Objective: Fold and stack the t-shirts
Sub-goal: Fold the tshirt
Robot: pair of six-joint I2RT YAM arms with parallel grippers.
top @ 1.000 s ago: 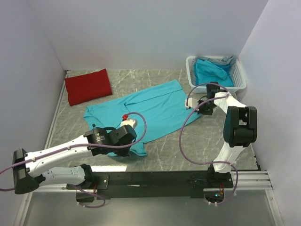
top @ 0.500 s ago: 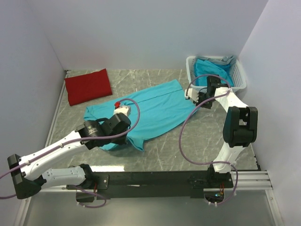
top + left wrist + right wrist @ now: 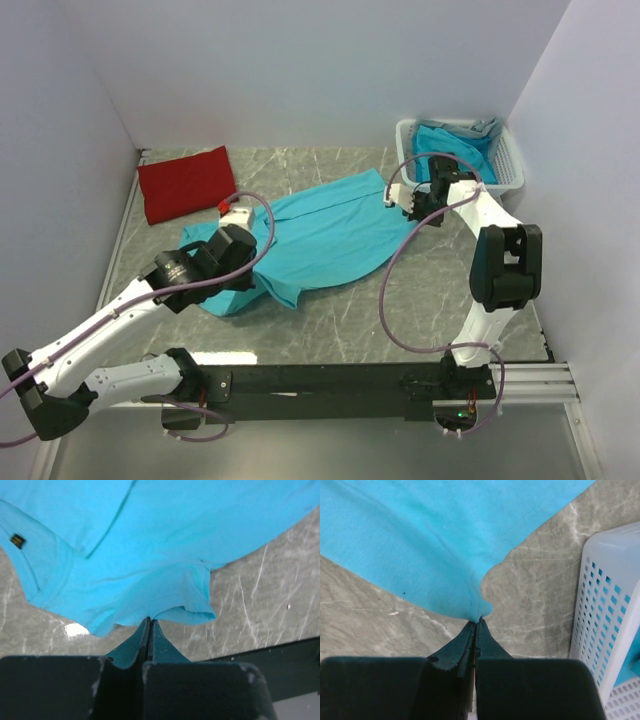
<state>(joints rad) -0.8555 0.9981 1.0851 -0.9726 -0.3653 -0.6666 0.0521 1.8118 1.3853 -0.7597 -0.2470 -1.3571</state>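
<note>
A grey, white-veined marble-patterned tabletop fills the scene. Behind its far edge rises a plain white back wall. A white left side panel stands along its left edge and a white right side panel along its right, closing it in on three sides. A silver metal rail runs down the tabletop's left edge, and a black metal bar lies across its near edge. A white slatted plastic basket sits at its far right corner. The light is soft and even, with one small bright glare patch on the tabletop.
</note>
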